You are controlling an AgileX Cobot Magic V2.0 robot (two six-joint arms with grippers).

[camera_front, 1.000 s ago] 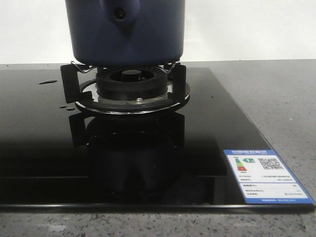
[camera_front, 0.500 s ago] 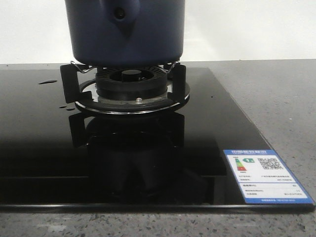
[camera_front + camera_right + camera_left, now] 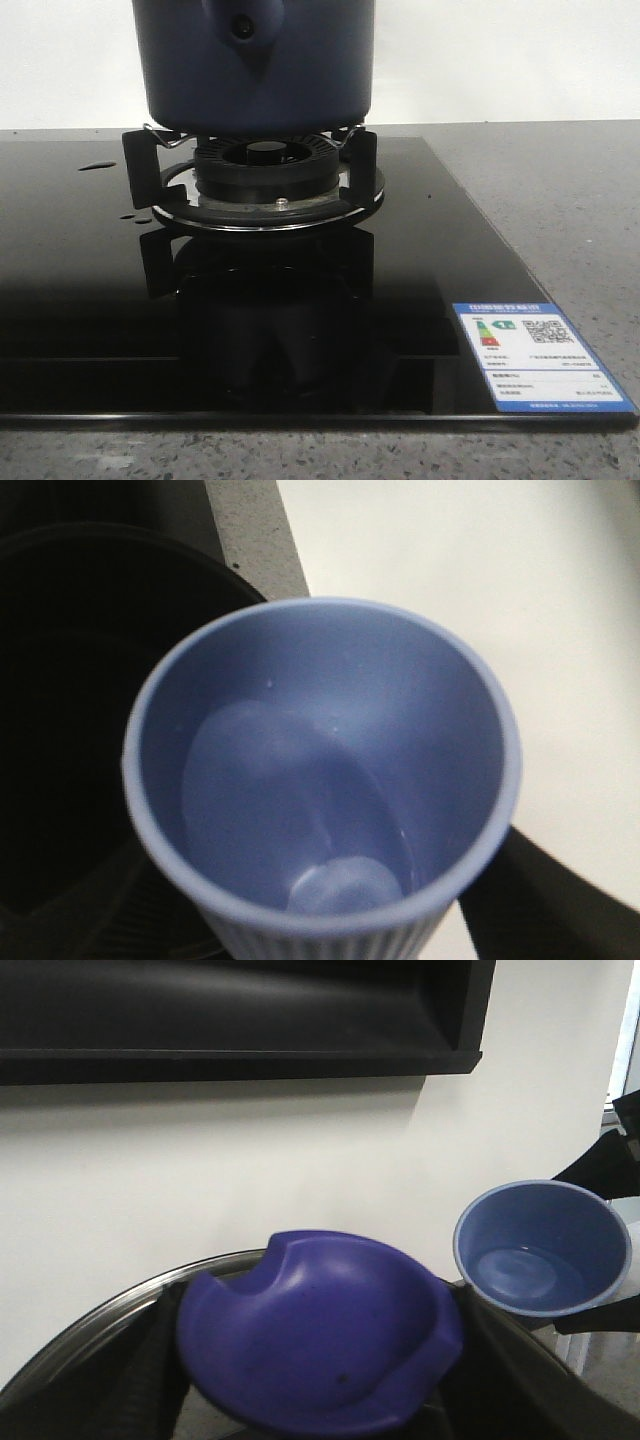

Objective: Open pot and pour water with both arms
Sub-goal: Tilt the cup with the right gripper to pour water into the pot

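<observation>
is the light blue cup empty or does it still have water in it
It holds water: in the right wrist view the cup shows a clear pool inside, lying toward one side.

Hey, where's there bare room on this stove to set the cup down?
Free: the glass cooktop in front of the burner, left of the energy label, and the stone counter to its right. Crowded: the burner, under the pot.

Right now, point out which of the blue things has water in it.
The pale blue cup: water pools inside it. The violet-blue lid knob holds nothing, and the navy pot shows only its outer wall.
</observation>
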